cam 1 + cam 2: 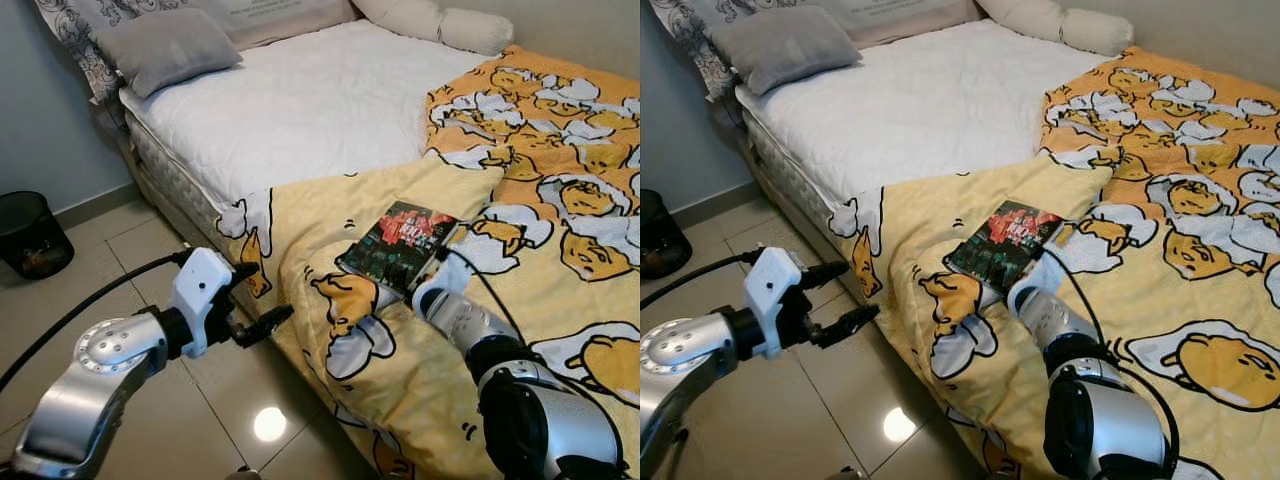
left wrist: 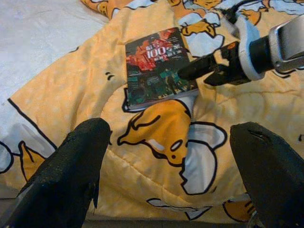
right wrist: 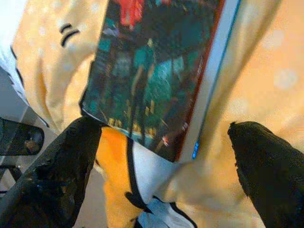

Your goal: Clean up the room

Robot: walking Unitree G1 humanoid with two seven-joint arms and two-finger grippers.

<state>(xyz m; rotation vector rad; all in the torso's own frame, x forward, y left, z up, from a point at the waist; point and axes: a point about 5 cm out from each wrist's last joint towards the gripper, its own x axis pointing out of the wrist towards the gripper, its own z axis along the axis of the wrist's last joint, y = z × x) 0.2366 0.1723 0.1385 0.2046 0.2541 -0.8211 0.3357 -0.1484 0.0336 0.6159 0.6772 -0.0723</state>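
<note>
Book flat on the yellow duvet, right gripper at its near edge

The book (image 1: pixel 398 246) lay face up on the duvet (image 1: pixel 420 400) near the bed's (image 1: pixel 300 110) side; the right gripper (image 3: pixel 161 161) had its jaws spread, the book's near corner between them; the left gripper (image 1: pixel 262 300), also spread, hovered over the floor (image 1: pixel 120 270) beside the bed.

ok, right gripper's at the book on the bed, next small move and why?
Probably ease the right gripper forward and close on the dark glossy-covered book. Its fingers are open and straddle the book's near corner on the yellow cartoon duvet, nothing gripped yet. The left gripper hangs open over the floor.
</note>
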